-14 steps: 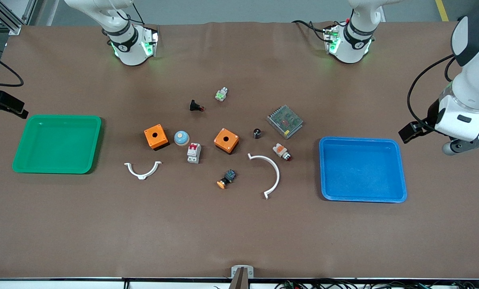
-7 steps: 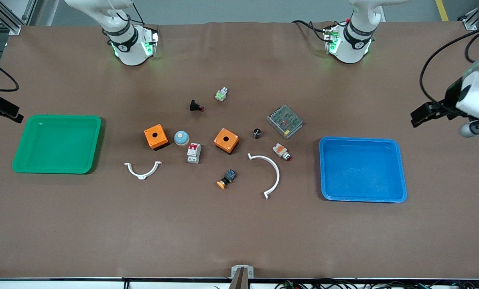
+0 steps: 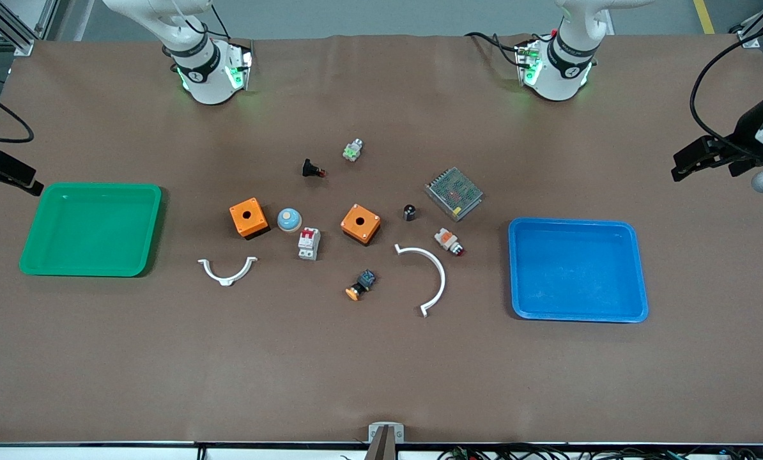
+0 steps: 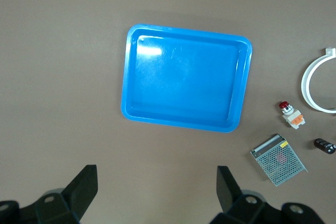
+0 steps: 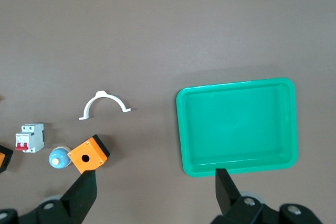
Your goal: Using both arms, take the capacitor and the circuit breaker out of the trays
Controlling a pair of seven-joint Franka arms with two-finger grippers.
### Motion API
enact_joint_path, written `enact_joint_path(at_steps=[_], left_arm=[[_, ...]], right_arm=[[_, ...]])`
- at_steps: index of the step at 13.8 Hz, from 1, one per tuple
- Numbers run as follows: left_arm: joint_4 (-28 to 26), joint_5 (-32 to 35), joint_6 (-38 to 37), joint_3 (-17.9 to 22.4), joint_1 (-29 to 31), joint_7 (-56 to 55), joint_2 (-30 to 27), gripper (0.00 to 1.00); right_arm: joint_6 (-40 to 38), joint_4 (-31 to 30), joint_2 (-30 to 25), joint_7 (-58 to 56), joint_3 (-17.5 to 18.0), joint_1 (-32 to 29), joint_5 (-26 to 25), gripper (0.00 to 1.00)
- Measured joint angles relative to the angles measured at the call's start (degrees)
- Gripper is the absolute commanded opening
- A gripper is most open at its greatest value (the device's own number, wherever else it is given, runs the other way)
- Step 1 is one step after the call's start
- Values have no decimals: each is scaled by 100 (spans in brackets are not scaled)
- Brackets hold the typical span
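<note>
- Small white-grey circuit breaker with red toggle [image 3: 308, 243]: on table, outside green tray [image 3: 30, 255], toward the right arm's end
- Tiny black capacitor [image 3: 409, 212]: beside blue tray [image 3: 637, 268], toward the left arm's end
- Left gripper [image 4: 157, 190], right gripper [image 5: 155, 190]: jaws spread, holding nothing

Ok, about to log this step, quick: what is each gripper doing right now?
Left gripper: open, holding nothing, over bare table beside the blue tray.
Right gripper: open, holding nothing, at the green tray edge.
</note>
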Motion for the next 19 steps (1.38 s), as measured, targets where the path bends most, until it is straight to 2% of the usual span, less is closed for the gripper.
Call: enact_joint_path(at_steps=[12, 16, 19], left_arm=[[-12, -202, -4, -15, 0, 0, -148, 100], [-12, -118, -13, -267, 0, -11, -148, 100], [-12, -112, -14, -279, 15, 0, -150, 100]], right_arm=[[2, 7, 0, 0, 0, 0, 33, 100], [2, 7, 0, 0, 1, 0, 33, 100], [3, 12, 0, 0, 1, 0, 34, 100]])
